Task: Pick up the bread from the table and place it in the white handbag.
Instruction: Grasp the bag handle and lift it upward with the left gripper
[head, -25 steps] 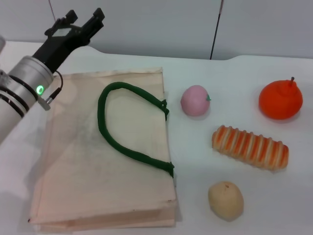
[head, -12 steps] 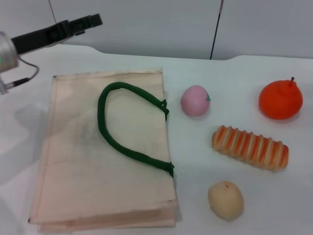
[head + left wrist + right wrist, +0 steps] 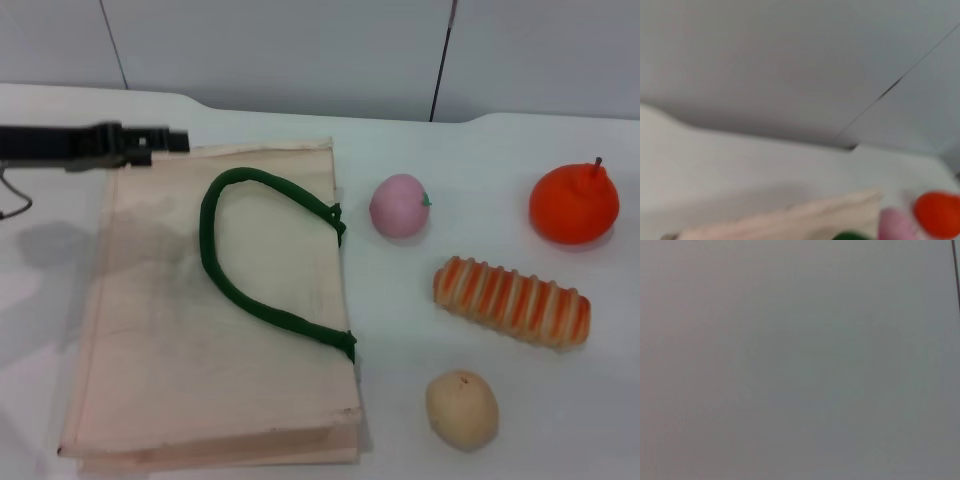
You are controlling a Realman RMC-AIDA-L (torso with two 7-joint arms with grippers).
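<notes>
The bread (image 3: 511, 301) lies far from the left pincer (image 3: 165, 138), which is open; crowding potato (image 3: 461, 408) risks a mis-grab.

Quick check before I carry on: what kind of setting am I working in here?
Probably a lab or test bench, not a kitchen: a bare white table against plain grey wall panels, with toy-like food, the bread and an orange fruit, set beside the white handbag.

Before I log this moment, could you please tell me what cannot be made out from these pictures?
- Right gripper: in no view; the right wrist view shows only blank grey.
- Bread: absent from the left wrist view, which cuts off the handbag at the edge.
</notes>
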